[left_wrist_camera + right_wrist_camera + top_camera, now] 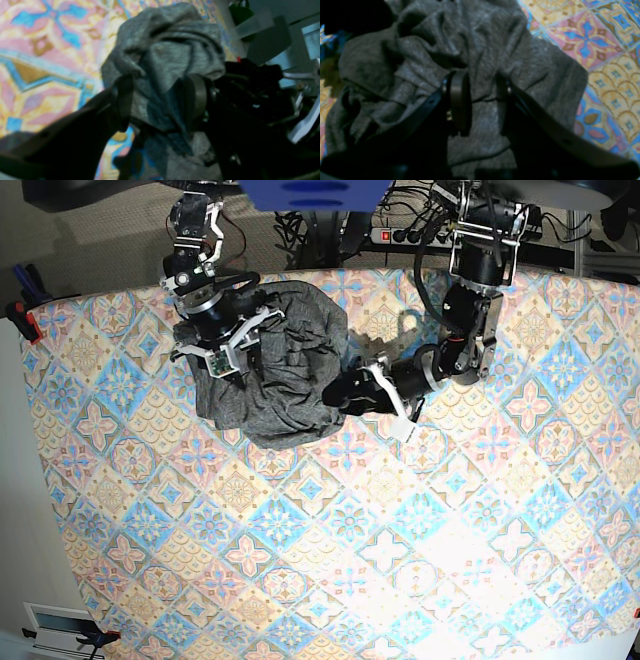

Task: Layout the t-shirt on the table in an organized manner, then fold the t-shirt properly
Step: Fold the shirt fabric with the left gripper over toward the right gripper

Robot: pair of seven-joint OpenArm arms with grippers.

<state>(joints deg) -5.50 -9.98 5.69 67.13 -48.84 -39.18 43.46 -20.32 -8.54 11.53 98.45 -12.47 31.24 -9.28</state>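
The dark grey t-shirt (290, 380) lies crumpled in a heap near the back edge of the patterned table (400, 560). My left gripper (345, 392) reaches into the heap's right side. In its wrist view the left gripper (160, 100) is partly open, its fingers somewhat apart with loose folds of the t-shirt (170, 50) between them. My right gripper (225, 355) stands over the heap's back left part. In the right wrist view the right gripper (481, 97) has its jaws partly apart above wrinkled t-shirt (495, 45) cloth that fills the gap.
The table's back edge runs just behind the heap, with a power strip and cables (400, 230) beyond it. A red clamp (22, 320) sits on the left edge. Patterned cloth (607, 50) lies bare right of the shirt.
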